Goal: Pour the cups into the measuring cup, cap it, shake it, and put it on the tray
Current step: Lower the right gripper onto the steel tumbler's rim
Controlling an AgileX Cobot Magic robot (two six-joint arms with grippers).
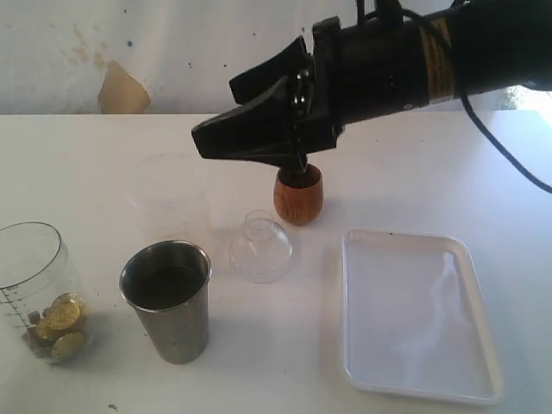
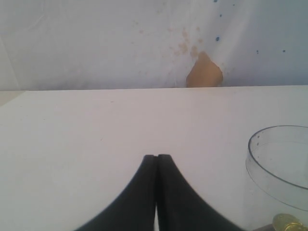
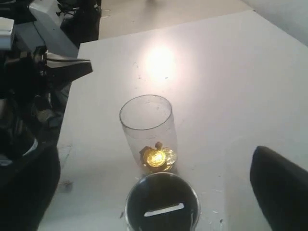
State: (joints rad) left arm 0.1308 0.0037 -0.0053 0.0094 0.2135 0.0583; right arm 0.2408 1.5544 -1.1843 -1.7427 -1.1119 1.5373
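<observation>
Right gripper (image 1: 216, 112): shown over the middle of the white table (image 1: 78, 172), reached across from the right, its two black fingers spread apart and nothing held between them (in the right wrist view both fingers are seen)
Left gripper (image 2: 156, 161): pictured low over a bare stretch of table, fingertips pressed together with nothing clamped between them
Wooden cup (image 1: 298, 197): set upright behind the tray's far left corner, its rim partly covered by the right gripper's body in the exterior view; whether the two touch cannot be told
Measuring cup (image 1: 36, 289): stood upright at the left edge of the exterior view, uncapped, with gold coins (image 1: 62, 321) piled in its bottom and graduation marks seen on its side
Steel tumbler (image 1: 166, 300): placed upright just right of the measuring cup, near the front of the table; its inside is dark and its contents cannot be made out
Tray (image 1: 483, 345): laid flat at the front right, well apart from the measuring cup, with nothing seen on it
Frosted cup (image 1: 168, 191): left standing behind the tumbler, under the right gripper's fingertips
Domed lid (image 1: 260, 246): a clear piece rested on the table between the tumbler and the wooden cup
Backdrop: a stained pale wall (image 2: 96, 43) marked by a brown patch (image 2: 204, 73)
</observation>
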